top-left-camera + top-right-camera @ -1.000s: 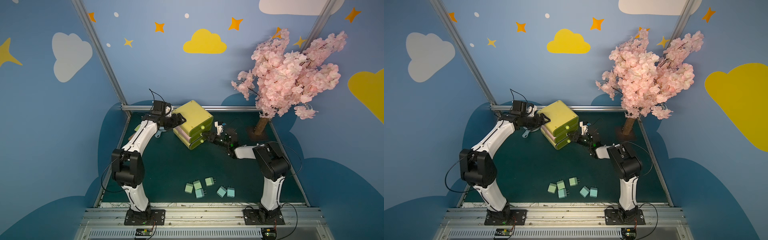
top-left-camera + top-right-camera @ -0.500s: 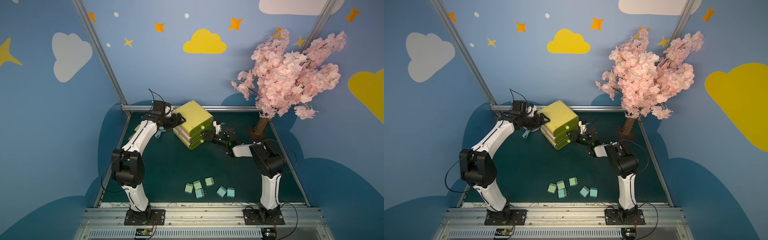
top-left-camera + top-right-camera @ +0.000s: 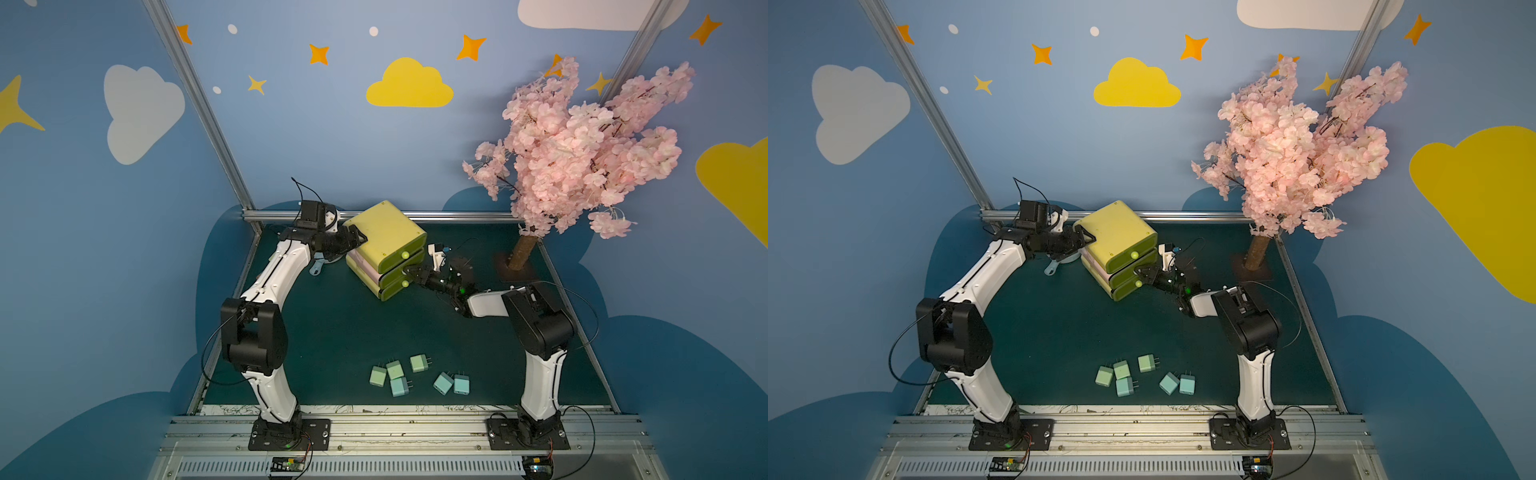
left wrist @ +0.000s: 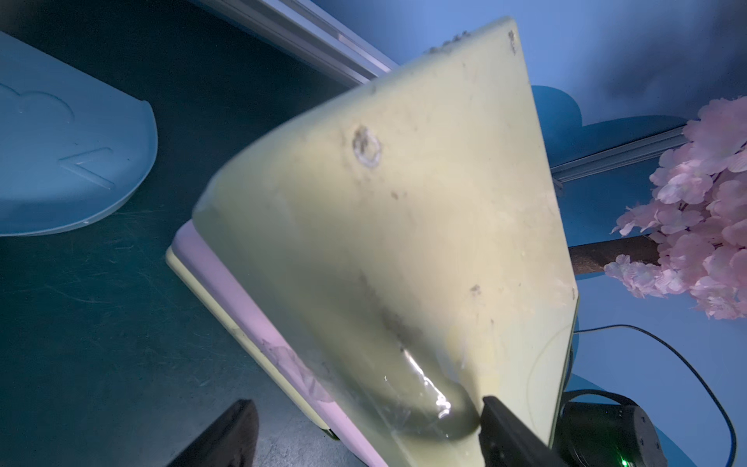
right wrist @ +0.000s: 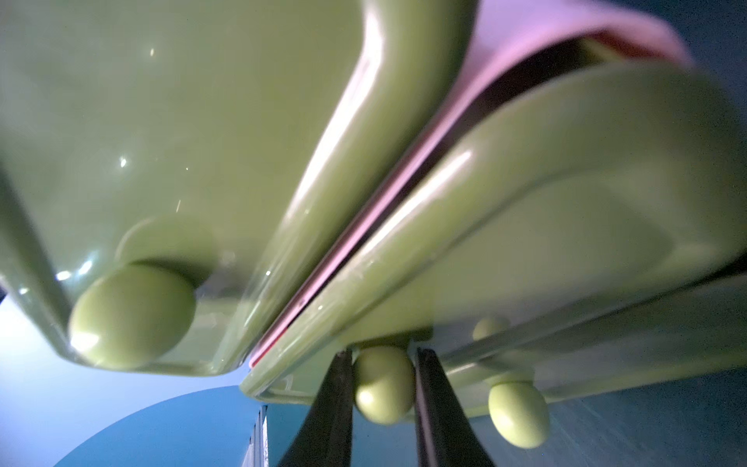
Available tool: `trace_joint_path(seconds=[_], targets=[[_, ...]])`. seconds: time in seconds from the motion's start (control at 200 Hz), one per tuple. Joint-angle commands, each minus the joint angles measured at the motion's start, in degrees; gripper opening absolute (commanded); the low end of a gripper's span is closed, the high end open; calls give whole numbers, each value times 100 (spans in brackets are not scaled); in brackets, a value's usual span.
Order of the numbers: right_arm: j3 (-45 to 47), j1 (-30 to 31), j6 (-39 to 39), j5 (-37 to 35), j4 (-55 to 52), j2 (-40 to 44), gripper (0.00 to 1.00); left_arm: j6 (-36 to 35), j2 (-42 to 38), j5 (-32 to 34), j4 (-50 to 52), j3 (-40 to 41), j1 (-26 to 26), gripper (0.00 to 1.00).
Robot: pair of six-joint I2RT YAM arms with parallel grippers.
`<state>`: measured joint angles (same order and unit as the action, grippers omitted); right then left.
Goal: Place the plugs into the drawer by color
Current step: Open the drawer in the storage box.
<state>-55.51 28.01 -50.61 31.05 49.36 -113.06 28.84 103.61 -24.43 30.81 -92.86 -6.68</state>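
1. Your right gripper has just clenched on the middle knob of the drawer chest; a pull likely comes next.
2. Your left gripper straddles the chest's left side edge; whether it pinches, I cannot tell.
3. 6 plugs lie near the front edge, unsorted.

plugs in front, drawer behind

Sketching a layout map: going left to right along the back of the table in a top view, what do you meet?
Pale blue plastic piece → drawer → blossom tree trunk.
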Motion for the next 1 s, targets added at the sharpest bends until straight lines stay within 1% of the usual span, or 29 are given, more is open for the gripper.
trace_joint_path(seconds=[0.0, 0.19, 0.365, 0.385, 0.481, 0.656, 0.996], targets=[[283, 121, 387, -155, -375, 509, 2, -7, 159, 67, 154, 61, 68, 87], [603, 177, 538, -282, -640, 917, 2, 48, 247, 46, 118, 53, 66, 87], [719, 231, 675, -335, -954, 1254, 2, 41, 221, 82, 112, 50, 67, 87], [736, 238, 710, -344, -1165, 1300, 2, 42, 221, 70, 110, 50, 65, 87], [936, 253, 936, -437, -1530, 1620, 2, 41, 214, 70, 101, 65, 61, 87], [1440, 340, 1244, -724, -2023, 2215, 3, 89, 280, 21, 83, 49, 39, 87], [1875, 577, 1588, -1044, -2564, 2672, 5, 112, 300, 45, 61, 51, -29, 87]])
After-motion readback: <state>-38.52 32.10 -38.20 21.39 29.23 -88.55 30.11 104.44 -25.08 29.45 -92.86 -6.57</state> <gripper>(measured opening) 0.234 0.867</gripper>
